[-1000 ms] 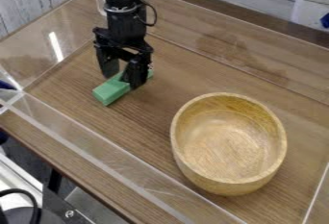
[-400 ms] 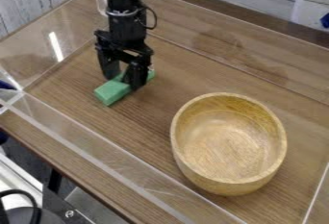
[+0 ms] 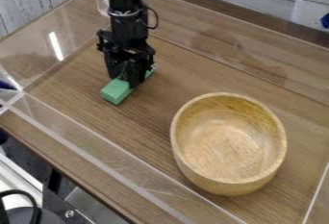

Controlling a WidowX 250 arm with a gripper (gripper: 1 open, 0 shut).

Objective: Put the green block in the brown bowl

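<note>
Camera view: black gripper (image 3: pixel 127 71) pinches the matte green block (image 3: pixel 119 88) on woodgrain table (image 3: pixel 77 122); round wooden brown bowl (image 3: pixel 229 141) nearby.

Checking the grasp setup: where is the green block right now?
The green block lies on the wooden table, upper left in the camera view, between the gripper fingers, left of the brown bowl.
</note>
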